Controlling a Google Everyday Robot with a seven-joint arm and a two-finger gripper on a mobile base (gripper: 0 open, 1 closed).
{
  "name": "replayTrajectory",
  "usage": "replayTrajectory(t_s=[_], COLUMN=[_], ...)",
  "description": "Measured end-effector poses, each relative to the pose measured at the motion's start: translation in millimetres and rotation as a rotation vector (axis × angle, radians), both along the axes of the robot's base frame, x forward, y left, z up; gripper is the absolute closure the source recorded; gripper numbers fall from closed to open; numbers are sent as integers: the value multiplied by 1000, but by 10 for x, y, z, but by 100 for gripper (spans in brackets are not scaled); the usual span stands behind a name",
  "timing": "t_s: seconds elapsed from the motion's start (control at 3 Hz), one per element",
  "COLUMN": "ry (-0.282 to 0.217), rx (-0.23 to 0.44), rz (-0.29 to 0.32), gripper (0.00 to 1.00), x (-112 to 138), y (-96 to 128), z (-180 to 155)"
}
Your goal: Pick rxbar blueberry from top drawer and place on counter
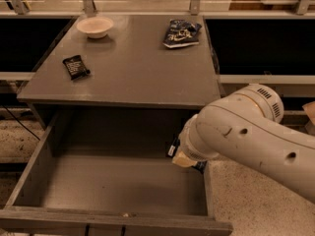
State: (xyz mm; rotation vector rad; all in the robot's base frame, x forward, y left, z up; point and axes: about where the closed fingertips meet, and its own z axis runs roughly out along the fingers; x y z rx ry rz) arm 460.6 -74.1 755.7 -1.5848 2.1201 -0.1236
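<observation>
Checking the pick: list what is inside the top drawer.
The top drawer shows bare grey floor. At its right side is the hand, a dark bar edge beside it; the arm covers the rest.

My gripper sits at 3 o'clock in the top drawer, close to the right wall. My arm covers that corner. The drawer floor from centre to 9 o'clock is bare. On the counter, a bowl stands at 11, a snack bag at 1 and a black bar at 9. The middle through 6 is open.
</observation>
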Motion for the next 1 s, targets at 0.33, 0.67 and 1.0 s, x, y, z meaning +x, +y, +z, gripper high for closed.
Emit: replayTrajectory(t_s=[0.33,0.67,1.0], ry=[0,-25,-92], rx=[0,6,6], rz=[0,-7,0], gripper=[100,100,100], x=[0,51,208], y=[1,180,491], z=[0,27,258])
